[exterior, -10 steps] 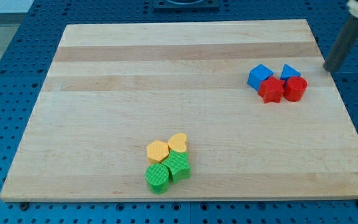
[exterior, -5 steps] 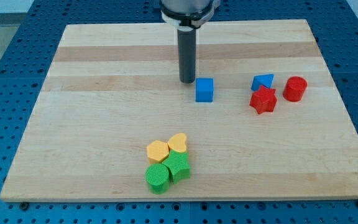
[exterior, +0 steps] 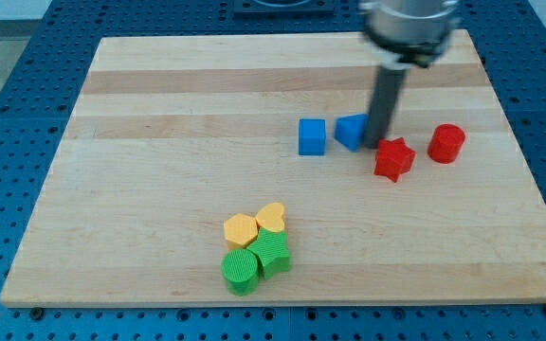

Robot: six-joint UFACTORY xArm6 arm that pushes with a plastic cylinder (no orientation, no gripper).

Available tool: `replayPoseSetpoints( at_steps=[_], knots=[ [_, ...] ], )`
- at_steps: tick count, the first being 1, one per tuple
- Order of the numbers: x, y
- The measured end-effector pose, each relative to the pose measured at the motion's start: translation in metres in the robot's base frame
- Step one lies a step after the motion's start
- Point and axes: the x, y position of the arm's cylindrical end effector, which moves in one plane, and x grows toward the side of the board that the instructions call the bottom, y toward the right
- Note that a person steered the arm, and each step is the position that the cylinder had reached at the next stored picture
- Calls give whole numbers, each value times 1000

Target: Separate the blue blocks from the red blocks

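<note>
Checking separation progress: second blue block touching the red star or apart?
Apart, narrowly. My tip stands between the second blue block and the red star.

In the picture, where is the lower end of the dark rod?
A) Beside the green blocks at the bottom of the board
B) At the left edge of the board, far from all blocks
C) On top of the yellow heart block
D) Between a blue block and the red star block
D: my tip stands just at the view's right of the second blue block and up-left of the red star block.
</note>
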Motion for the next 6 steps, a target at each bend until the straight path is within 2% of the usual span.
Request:
replayPoseSetpoints(
  at_steps=[1, 2, 3, 4, 5, 6],
  knots=[
    [0, -81],
    [5, -88],
    [40, -84],
    [49, -145],
    [17, -185],
    [-12, -129]
  ],
)
